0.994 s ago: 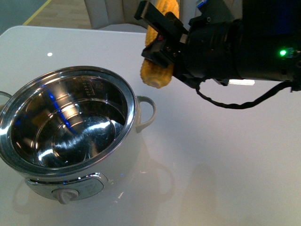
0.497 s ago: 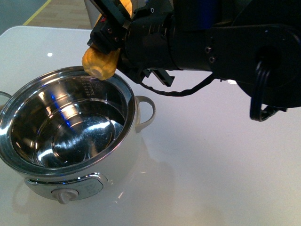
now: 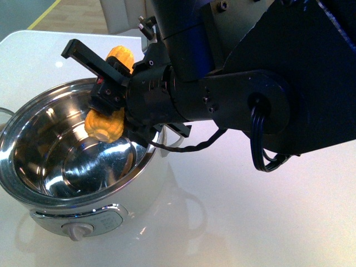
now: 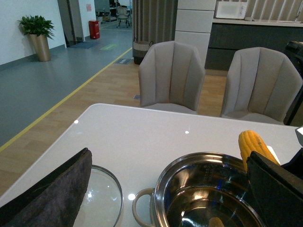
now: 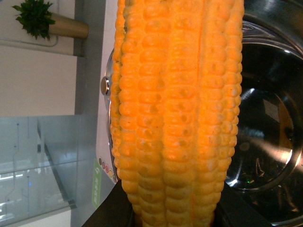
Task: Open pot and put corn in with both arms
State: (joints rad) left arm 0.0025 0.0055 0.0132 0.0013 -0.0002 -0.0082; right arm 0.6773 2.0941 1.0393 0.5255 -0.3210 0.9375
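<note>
Right gripper (image 3: 108,89) is clamped on the corn (image 3: 104,127), which hangs tilted with its lower end inside the pot (image 3: 22,186). Risk: lowering further may knock the fingers against the steel rim.

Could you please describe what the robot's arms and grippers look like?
The right arm is bulky matte black with visible screws and a blue-tinted section. A thin twisted black cable and a thicker black loop hang from it. The right gripper has flat black bar fingers. The left gripper's fingers look dark grey and felt-like.
</note>
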